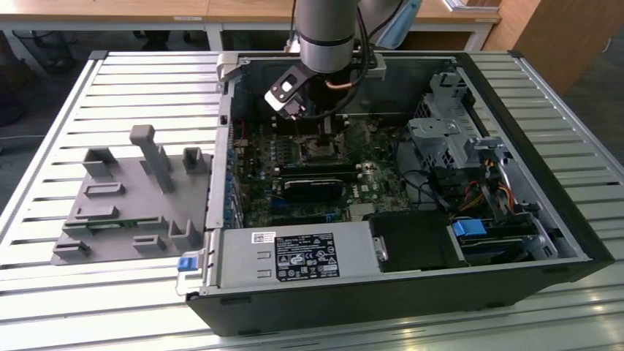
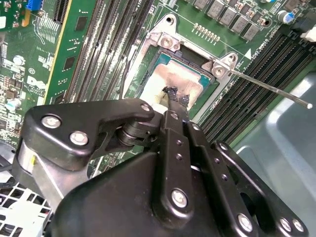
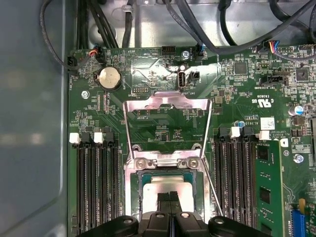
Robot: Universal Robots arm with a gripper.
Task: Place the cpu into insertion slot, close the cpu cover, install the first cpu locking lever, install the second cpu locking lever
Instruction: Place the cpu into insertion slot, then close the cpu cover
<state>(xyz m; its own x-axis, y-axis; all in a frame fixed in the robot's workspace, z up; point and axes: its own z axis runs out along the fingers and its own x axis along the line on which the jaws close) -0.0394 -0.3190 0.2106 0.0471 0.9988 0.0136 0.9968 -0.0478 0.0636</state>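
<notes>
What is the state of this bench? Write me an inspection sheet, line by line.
Surface: slatted metal table carrying an open computer case, with the green motherboard inside.
Job's things: cpu lies in the insertion slot. The cpu cover is swung open, off the socket. One locking lever is unlatched, sticking out from the slot's corner.
Clutter: grey moulded fixture on the table, on the exterior view's left of the case.
Grippers: hand shut, tips over the cpu's face; contact cannot be told.
Cables: black cables along the case wall beyond the board; coloured wires by the drive bay.
Surroundings: wooden desks behind the table.
</notes>
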